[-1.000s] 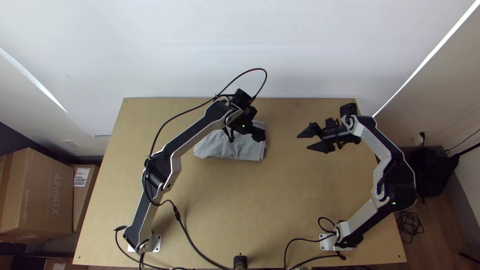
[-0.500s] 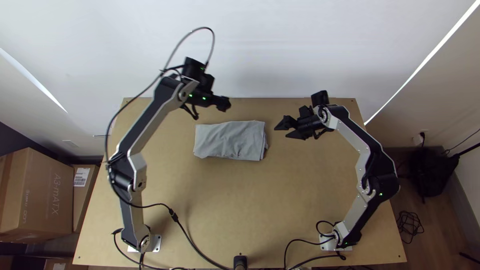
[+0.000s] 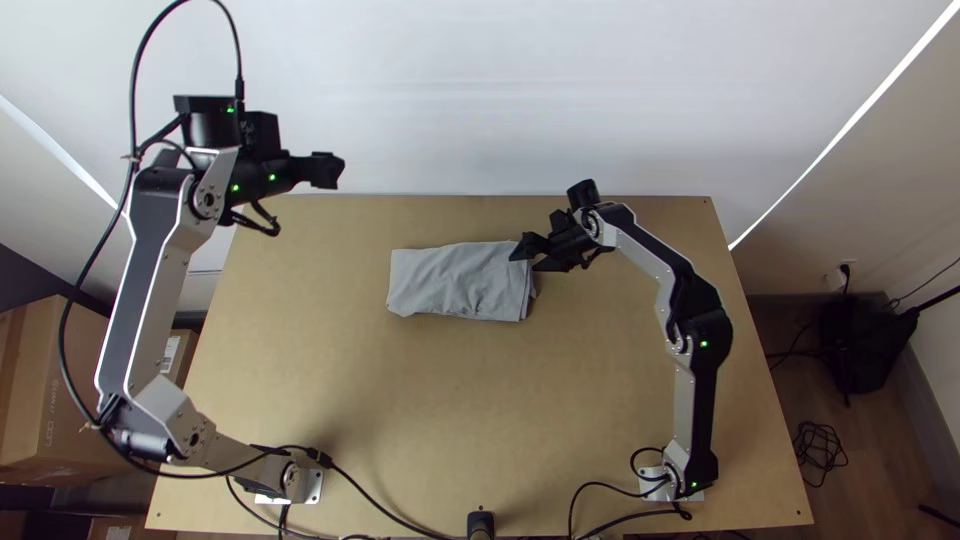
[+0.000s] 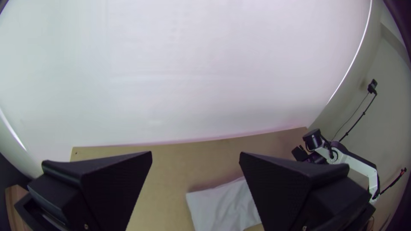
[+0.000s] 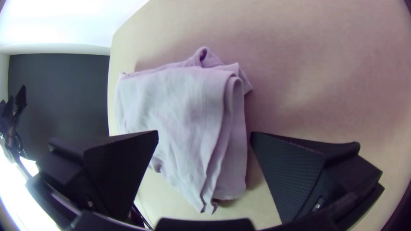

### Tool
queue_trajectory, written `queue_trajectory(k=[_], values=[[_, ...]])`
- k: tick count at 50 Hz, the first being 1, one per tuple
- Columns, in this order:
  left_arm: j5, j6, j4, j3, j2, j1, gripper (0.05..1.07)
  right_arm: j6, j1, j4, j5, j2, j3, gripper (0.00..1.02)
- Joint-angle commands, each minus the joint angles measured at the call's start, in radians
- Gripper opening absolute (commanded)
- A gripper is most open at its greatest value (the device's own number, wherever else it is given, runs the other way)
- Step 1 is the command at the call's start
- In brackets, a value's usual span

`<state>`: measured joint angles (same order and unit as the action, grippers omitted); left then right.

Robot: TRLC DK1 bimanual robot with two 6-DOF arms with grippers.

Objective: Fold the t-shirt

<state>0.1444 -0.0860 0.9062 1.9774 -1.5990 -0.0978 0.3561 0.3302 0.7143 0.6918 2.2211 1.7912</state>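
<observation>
The grey t-shirt lies folded into a flat rectangle on the table's far half in the top view, its layered edges toward the right arm. Beyond the table's far left corner hangs my left gripper, well away from the cloth; in its wrist view the left gripper is open with nothing held. My right gripper is over the shirt's right end in the top view. Its wrist view shows the right gripper open, with the stacked layers of the shirt between and beyond its fingers.
Bare wooden table extends on the near side of the cloth. A black cable runs along the table's near left. Cardboard boxes stand left of the table, and a white wall rises behind it.
My left gripper has moved away from the shirt, leftward and past the table's far edge. The right gripper has come left to the shirt's right end. The shirt's outline looks the same.
</observation>
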Motion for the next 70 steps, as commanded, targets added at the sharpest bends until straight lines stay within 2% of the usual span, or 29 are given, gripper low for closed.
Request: queue_trajectory(k=[1, 13, 15, 17, 19, 24, 25, 32, 39, 47, 56, 66, 67, 68, 70], values=[[-0.006, 0.011, -0.012, -0.100, 0.082, 0.041, 1.03, 0.014, 0.030, -0.006, -0.002, 0.083, 0.074, 0.99], [-0.005, 0.020, 0.000, -0.193, 0.237, 0.173, 1.03, 0.017, 0.098, 0.005, 0.002, 0.216, 0.212, 0.99], [-0.003, 0.022, 0.007, -0.198, 0.257, 0.194, 1.03, 0.018, 0.102, 0.013, 0.003, 0.233, 0.228, 0.94], [0.000, 0.022, 0.014, -0.199, 0.271, 0.219, 1.03, 0.020, 0.102, 0.019, 0.005, 0.245, 0.238, 0.84], [0.007, 0.022, 0.023, -0.199, 0.283, 0.247, 1.03, 0.024, 0.101, 0.020, 0.005, 0.256, 0.246, 0.68], [0.018, 0.025, 0.037, -0.219, 0.313, 0.293, 1.03, 0.026, 0.082, 0.017, 0.000, 0.258, 0.243, 0.10], [0.018, 0.026, 0.037, -0.226, 0.321, 0.299, 1.03, 0.027, 0.076, 0.017, 0.002, 0.258, 0.240, 0.02], [0.020, 0.029, 0.042, -0.259, 0.352, 0.316, 1.03, 0.024, 0.018, 0.004, 0.000, 0.222, 0.194, 0.02], [0.020, 0.029, 0.043, -0.275, 0.367, 0.326, 1.03, 0.055, -0.092, -0.059, -0.005, 0.157, 0.103, 0.02], [0.021, 0.028, 0.040, -0.298, 0.379, 0.333, 1.03, 0.064, -0.258, -0.138, -0.012, 0.057, -0.032, 0.02], [0.026, 0.011, 0.030, -0.318, 0.384, 0.323, 1.03, 0.080, -0.464, -0.214, -0.109, -0.023, -0.118, 0.02], [0.027, -0.017, 0.014, -0.321, 0.387, 0.287, 1.03, 0.103, -0.698, -0.233, -0.124, -0.029, -0.121, 0.02], [0.027, -0.017, 0.014, -0.321, 0.387, 0.283, 1.03, 0.101, -0.715, -0.233, -0.126, -0.029, -0.121, 0.03], [0.027, -0.018, 0.013, -0.321, 0.387, 0.280, 1.03, 0.101, -0.734, -0.233, -0.126, -0.029, -0.122, 0.08], [0.027, -0.020, 0.013, -0.321, 0.386, 0.279, 1.03, 0.101, -0.764, -0.233, -0.129, -0.035, -0.131, 0.30]])
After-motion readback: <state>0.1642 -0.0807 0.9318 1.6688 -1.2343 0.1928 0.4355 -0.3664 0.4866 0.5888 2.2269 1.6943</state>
